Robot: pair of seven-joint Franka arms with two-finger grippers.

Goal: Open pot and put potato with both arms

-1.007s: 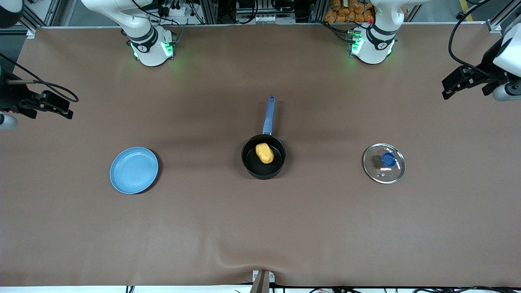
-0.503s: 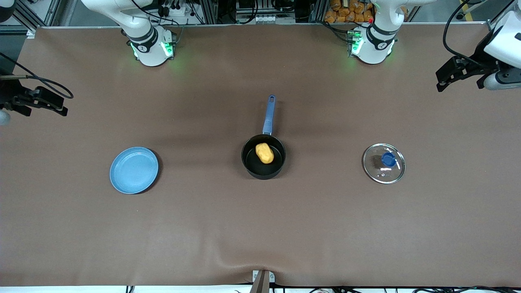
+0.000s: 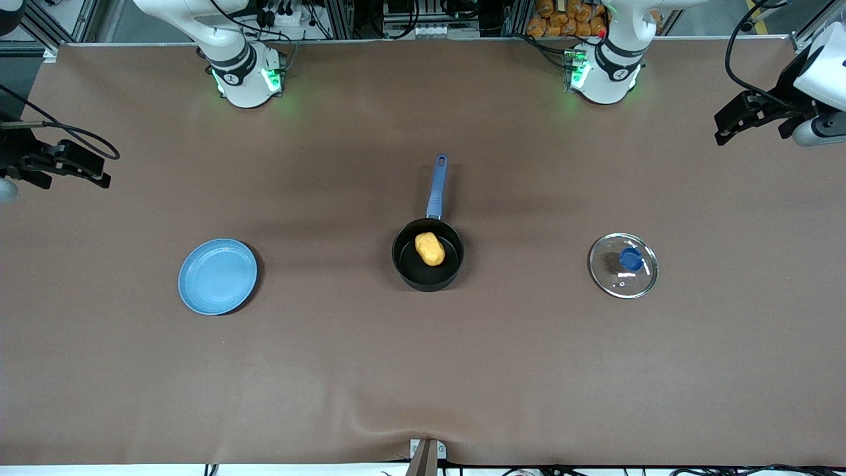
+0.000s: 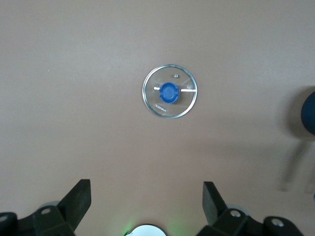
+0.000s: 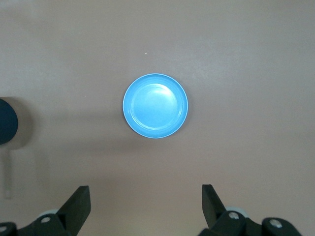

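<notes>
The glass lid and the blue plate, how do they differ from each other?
The glass lid is clear with a metal rim and a blue knob in its middle; the blue plate is opaque light blue with no knob. The lid lies toward the left arm's end of the table, the plate toward the right arm's end. Both are round, lie flat on the table and are untouched.

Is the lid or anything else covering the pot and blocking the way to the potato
No. The glass lid lies on the table toward the left arm's end, apart from the pot. The potato already sits in the uncovered pot.
</notes>
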